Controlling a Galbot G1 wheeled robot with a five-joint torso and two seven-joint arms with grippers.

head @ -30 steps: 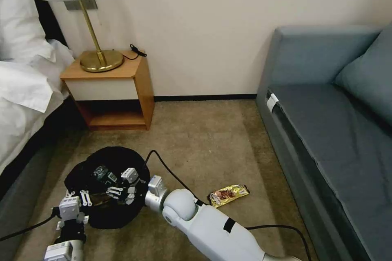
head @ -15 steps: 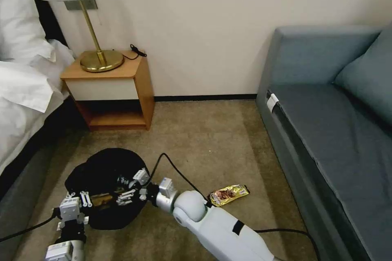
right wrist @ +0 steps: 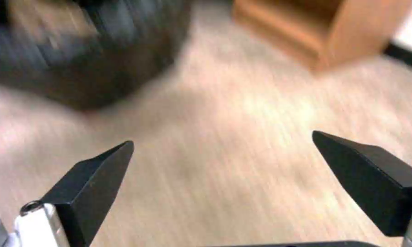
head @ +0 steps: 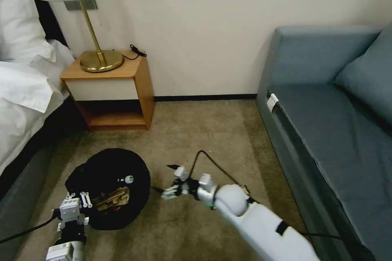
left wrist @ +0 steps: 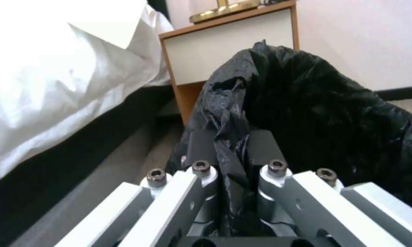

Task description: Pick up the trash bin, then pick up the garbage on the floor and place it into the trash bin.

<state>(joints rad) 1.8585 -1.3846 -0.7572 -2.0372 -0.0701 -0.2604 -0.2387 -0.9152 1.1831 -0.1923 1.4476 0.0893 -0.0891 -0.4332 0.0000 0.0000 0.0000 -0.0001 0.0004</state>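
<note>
The trash bin (head: 107,171) stands on the carpet at lower left, lined with a crinkled black bag (left wrist: 329,113). Inside lie garbage pieces: a tan crumpled paper bag (head: 111,199) and a bottle (head: 128,179) with a green spot. My left gripper (head: 76,203) is at the bin's near rim, shut on the bag-covered edge (left wrist: 231,147). Just right of the bin, my right gripper (head: 165,178) hangs open over bare carpet with nothing between its fingers (right wrist: 222,144). The yellow-brown snack wrapper (head: 245,189) is almost wholly hidden behind my right arm.
A wooden nightstand (head: 122,89) with a brass lamp (head: 100,59) stands against the back wall. The bed (head: 24,89) runs along the left, and a blue-grey sofa (head: 326,122) along the right. Open carpet (head: 204,138) lies between them.
My right gripper has pulled out of the bin and swung right over the carpet, now covering the wrapper. The bottle stays in the bin. The left gripper has not moved.
</note>
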